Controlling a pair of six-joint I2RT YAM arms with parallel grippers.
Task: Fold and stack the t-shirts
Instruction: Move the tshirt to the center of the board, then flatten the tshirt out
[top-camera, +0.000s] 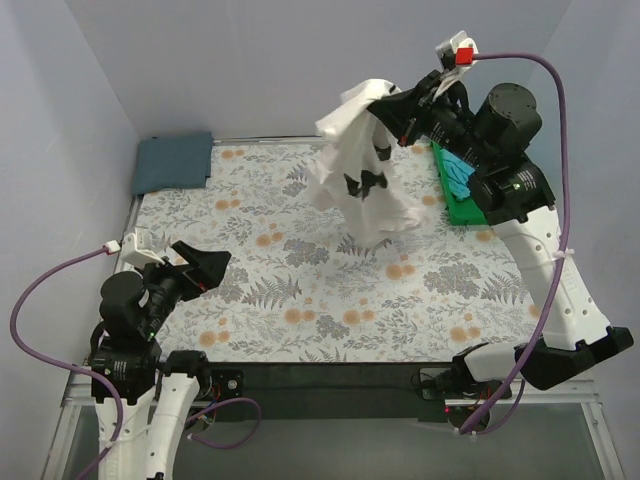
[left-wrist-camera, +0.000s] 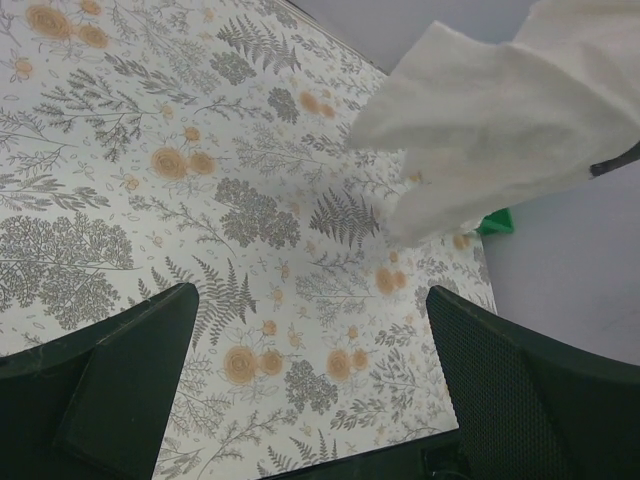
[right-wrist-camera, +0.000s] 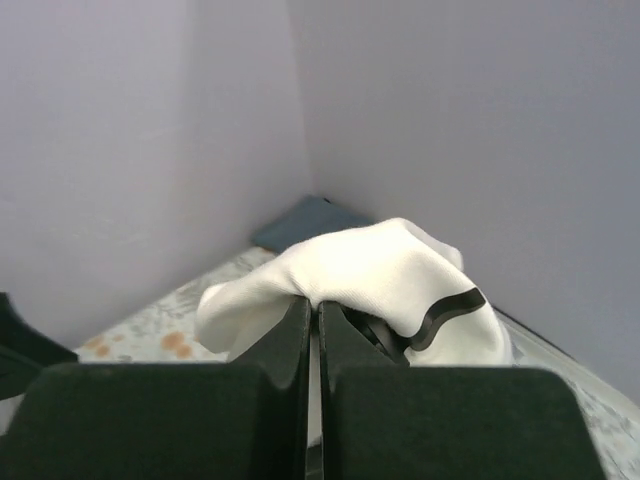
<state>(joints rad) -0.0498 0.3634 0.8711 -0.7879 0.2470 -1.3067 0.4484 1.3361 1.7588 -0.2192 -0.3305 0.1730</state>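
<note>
Pale lavender walls box in a tabletop under a floral cover. The cream-white t-shirt is off the surface at the far right. The right fingers are pressed together on a bunched fold near its top, and the wrist view shows cloth spilling over both closed fingers. From that pinch the shirt hangs with its long axis roughly vertical. Its black print faces the near side, and its lowest folds are at or just above the cover; I cannot tell whether they touch.

The left fingers stand wide apart and hold nothing, well above the left of the tabletop. From them the shirt lies diagonally away, toward the far right and higher, and their wrist camera catches its hanging edge at the upper right. The right arm is plainly the nearer one. To spread the shirt, the left arm would probably have to cross the tabletop to reach a free lower corner.

The slate blue-grey t-shirt lies folded in the far-left corner. The turquoise t-shirt lies under the right arm.
</note>
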